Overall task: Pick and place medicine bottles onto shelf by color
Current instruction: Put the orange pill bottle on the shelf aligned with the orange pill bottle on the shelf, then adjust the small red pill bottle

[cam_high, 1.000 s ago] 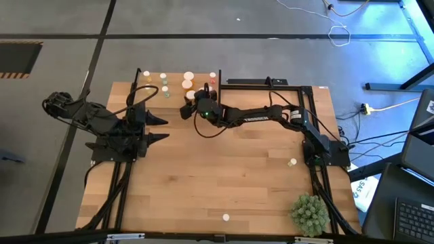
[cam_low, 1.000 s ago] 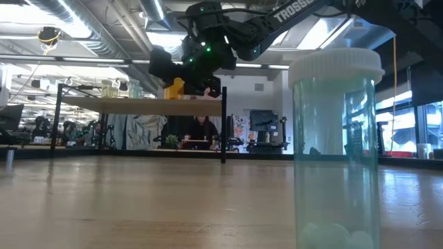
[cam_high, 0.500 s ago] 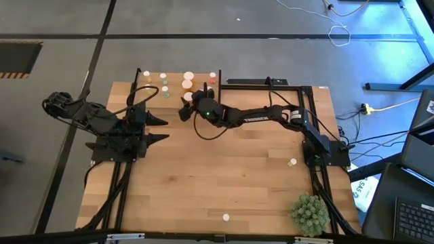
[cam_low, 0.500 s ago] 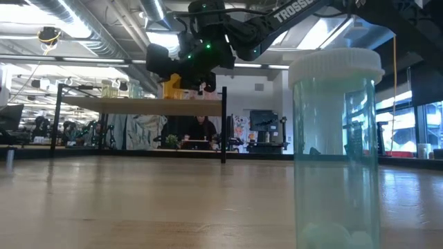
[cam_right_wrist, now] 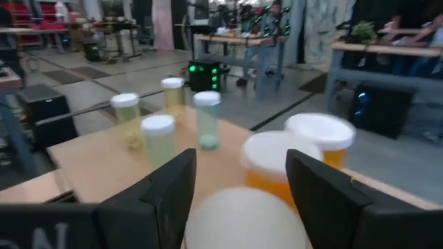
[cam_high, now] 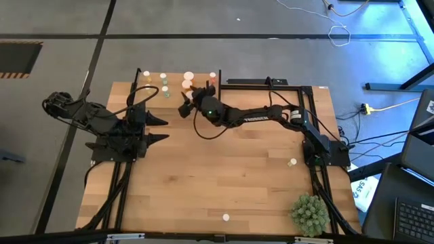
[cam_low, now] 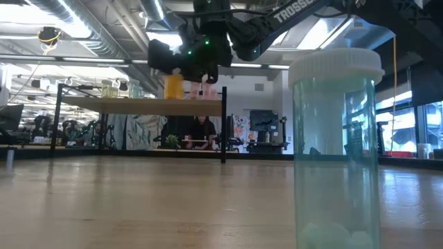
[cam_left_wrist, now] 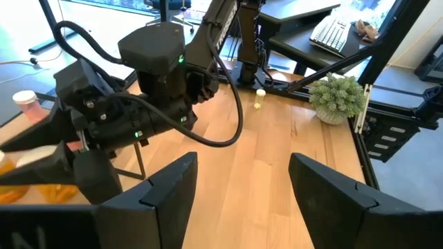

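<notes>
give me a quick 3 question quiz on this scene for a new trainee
1. True or false: the right gripper is over the shelf.
2. Which thing stands at the table's near right corner in the high view? A) a keyboard B) the spiky green plant ball C) an orange bottle
3. Fill in: in the right wrist view, a white cap sits between the right gripper's ____ fingers.

Key:
1. True; the left gripper waits over the table's left side, away from it.
2. B
3. open
</notes>
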{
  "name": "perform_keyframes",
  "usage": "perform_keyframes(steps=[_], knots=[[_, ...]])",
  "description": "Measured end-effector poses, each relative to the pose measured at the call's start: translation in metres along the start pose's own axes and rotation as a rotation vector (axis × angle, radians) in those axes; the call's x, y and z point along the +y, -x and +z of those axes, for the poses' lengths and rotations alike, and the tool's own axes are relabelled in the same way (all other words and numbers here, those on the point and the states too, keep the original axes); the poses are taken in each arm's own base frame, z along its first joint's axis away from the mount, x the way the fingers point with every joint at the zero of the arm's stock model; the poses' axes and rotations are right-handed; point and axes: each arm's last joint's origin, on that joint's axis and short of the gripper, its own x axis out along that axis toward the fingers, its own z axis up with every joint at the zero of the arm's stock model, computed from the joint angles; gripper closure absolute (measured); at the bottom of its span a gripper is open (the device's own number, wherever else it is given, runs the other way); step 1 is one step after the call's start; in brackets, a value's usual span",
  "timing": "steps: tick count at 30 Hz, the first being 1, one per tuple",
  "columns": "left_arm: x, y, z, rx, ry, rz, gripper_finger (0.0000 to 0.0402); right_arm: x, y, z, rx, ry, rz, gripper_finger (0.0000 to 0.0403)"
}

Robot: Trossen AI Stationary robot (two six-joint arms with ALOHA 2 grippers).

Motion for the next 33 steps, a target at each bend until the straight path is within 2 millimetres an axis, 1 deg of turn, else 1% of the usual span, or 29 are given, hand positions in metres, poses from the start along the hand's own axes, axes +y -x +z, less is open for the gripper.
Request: perform_keyframes(steps=[2, 9, 12, 16, 19, 23, 25, 27, 30, 33], knots=[[0.0, 0.0, 0.0, 0.0, 0.0, 0.0, 0.0178, 0.0, 0.0, 0.002, -0.023, 0.013, -0.021, 0.0177], [0.0, 0.0, 0.0, 0.0, 0.0, 0.0, 0.0178, 0.001, 0.002, 0.015, -0.132, 0.03, -0.01, 0.0177], [0.0, 0.0, 0.0, 0.0, 0.0, 0.0, 0.0178, 0.008, 0.004, 0.021, -0.145, 0.033, 0.041, 0.0177], [0.0, 0.0, 0.0, 0.0, -0.001, 0.0, 0.0178, 0.023, 0.01, 0.036, -0.192, 0.082, 0.125, 0.0177], [0.0, 0.0, 0.0, 0.001, -0.001, 0.0, 0.0178, 0.034, 0.017, 0.055, -0.242, 0.125, 0.139, 0.0177], [0.0, 0.0, 0.0, 0.001, -0.001, 0.0, 0.0178, 0.053, 0.029, 0.088, -0.29, 0.198, 0.157, 0.0177], [0.0, 0.0, 0.0, 0.001, -0.001, 0.0, 0.0178, 0.063, 0.036, 0.107, -0.268, 0.258, 0.176, 0.0177], [0.0, 0.0, 0.0, 0.002, 0.0, -0.01, 0.0178, 0.071, 0.044, 0.125, -0.201, 0.321, 0.198, 0.0177], [0.001, 0.001, 0.0, -0.001, 0.0, -0.003, 0.0178, 0.07, 0.054, 0.149, -0.065, 0.383, 0.233, 0.0177], [0.002, 0.002, 0.0, -0.001, -0.003, 0.007, 0.0178, 0.06, 0.065, 0.162, 0.014, 0.356, 0.243, 0.0177]])
